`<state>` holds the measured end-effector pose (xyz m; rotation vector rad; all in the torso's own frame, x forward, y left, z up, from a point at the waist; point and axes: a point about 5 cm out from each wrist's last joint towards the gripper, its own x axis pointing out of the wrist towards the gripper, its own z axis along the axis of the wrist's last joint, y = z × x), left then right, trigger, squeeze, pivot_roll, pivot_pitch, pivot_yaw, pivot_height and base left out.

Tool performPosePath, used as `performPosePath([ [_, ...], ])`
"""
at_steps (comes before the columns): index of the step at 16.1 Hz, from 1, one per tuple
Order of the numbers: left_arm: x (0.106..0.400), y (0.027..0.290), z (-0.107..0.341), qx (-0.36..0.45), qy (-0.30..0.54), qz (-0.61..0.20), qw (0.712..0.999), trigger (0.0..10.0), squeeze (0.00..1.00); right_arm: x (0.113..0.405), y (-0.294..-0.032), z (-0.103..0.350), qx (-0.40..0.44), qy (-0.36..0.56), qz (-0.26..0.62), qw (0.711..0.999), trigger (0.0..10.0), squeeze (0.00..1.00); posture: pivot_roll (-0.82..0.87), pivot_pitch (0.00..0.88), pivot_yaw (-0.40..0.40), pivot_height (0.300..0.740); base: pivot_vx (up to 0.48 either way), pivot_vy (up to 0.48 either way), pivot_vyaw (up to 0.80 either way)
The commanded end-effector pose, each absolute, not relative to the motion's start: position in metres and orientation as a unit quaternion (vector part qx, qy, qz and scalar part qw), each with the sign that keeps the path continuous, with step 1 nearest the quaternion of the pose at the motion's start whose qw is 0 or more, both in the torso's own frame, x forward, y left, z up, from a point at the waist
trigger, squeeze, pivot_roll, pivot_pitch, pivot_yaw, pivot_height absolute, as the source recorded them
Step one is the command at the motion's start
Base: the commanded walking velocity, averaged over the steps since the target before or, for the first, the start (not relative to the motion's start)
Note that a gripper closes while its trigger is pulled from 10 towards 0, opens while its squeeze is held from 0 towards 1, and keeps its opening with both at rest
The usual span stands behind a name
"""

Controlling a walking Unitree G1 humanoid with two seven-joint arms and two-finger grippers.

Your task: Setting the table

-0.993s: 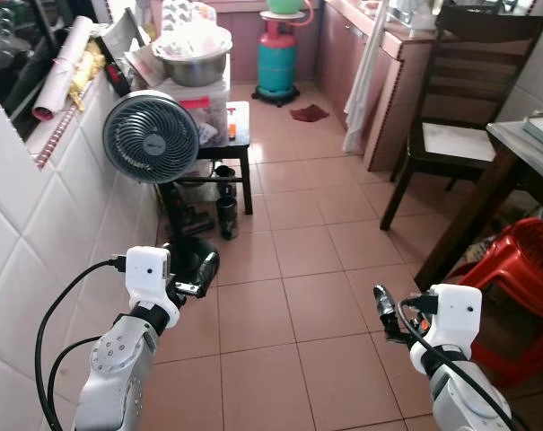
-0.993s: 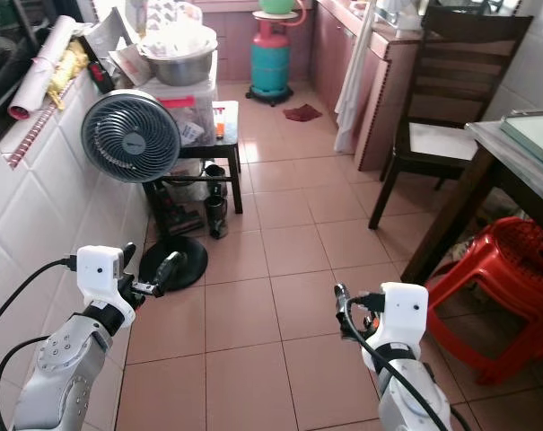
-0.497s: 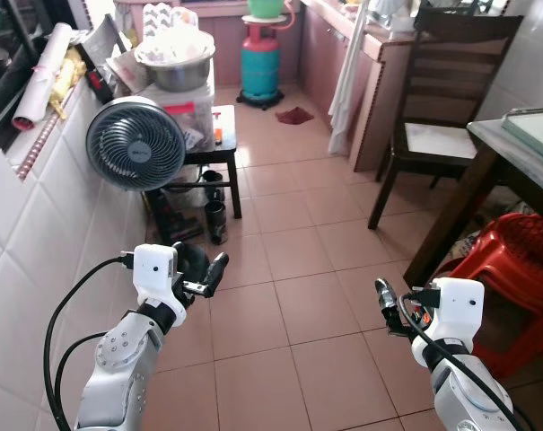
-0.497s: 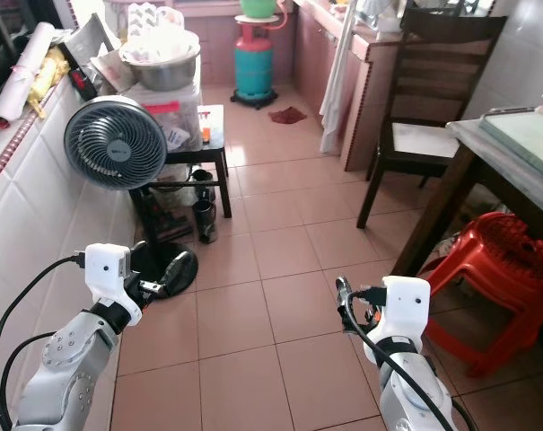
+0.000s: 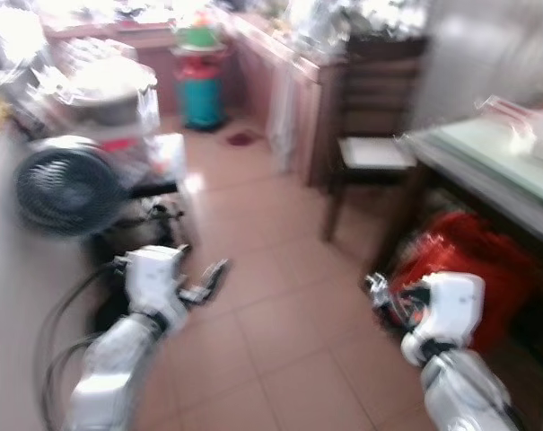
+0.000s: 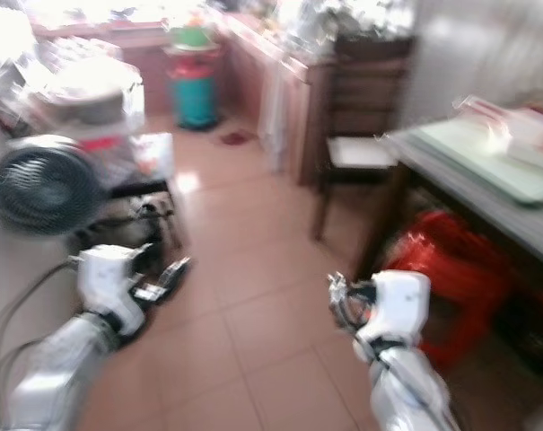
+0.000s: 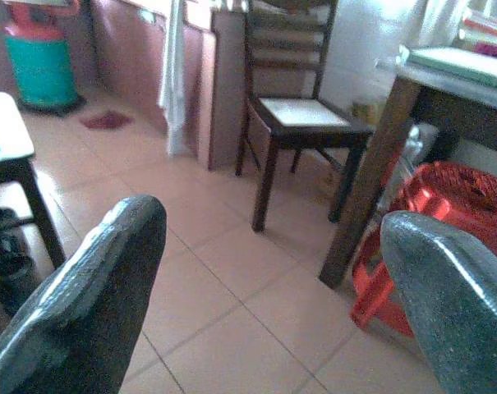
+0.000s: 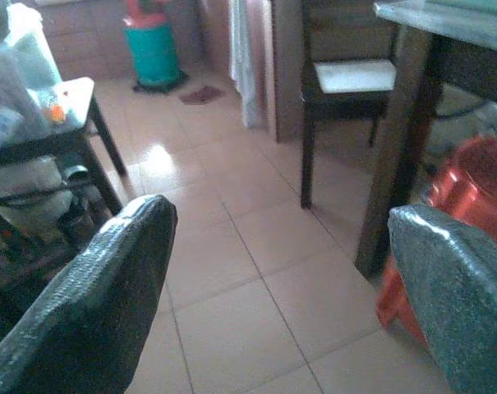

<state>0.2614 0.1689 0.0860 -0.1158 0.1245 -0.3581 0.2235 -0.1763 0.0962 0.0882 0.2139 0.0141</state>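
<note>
Head views, blurred: left gripper (image 5: 219, 272) and right gripper (image 5: 376, 289) over terracotta tiled floor (image 5: 271, 269), fingers spread wide, empty. Glass-covered tabletop (image 5: 486, 166) at right, above red plastic stool (image 5: 464, 260); dark wooden chair (image 5: 365, 135) beside.

The grey-topped, dark-legged wooden worktop (image 6: 486, 184) stands at the frame's right, blurred, a pale green slab (image 6: 486, 157) lying flat on it.

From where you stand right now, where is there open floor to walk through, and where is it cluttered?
Open tiled floor runs down the middle, between the fan and low black table on the left and the dark chair and dining table on the right. It is crowded around the fan and under the dining table, where a red stool sits.
</note>
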Motion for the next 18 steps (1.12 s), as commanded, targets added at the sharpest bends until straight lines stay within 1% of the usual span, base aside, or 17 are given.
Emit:
performPosePath([
  [1,0.264,0.158,0.091,-0.062,0.053,-0.197,0.977,10.0,0.0,0.223,-0.185,0.1,0.035,0.101,-0.006,0.994,10.0,0.0,0.02,0.002,0.015,0.74,0.251,0.0,-0.77],
  [8,0.264,0.156,0.088,-0.06,0.062,-0.204,0.975,10.0,0.0,0.222,-0.185,0.1,0.036,0.102,-0.007,0.994,10.0,0.0,0.01,0.002,0.018,0.74,0.247,0.0,-0.77],
  [12,0.263,0.155,0.084,-0.051,0.078,-0.201,0.975,10.0,0.0,0.221,-0.182,0.099,0.039,0.104,-0.004,0.994,10.0,0.0,0.01,0.007,0.02,0.74,0.0,0.0,-0.78],
  [14,0.265,0.156,0.079,-0.04,0.098,-0.179,0.978,10.0,0.0,0.222,-0.182,0.099,0.042,0.104,-0.007,0.994,10.0,0.0,0.01,0.004,0.02,0.74,0.0,0.0,-0.78],
  [16,0.268,0.157,0.074,-0.017,0.127,-0.16,0.979,10.0,0.0,0.222,-0.184,0.098,0.049,0.104,-0.012,0.993,10.0,0.0,0.01,0.001,0.02,0.74,0.0,0.0,-0.25],
  [18,0.271,0.158,0.075,-0.007,0.126,-0.152,0.98,10.0,0.0,0.222,-0.185,0.098,0.053,0.107,-0.018,0.993,10.0,0.0,0.01,0.0,0.018,0.74,0.0,0.0,0.0],
])
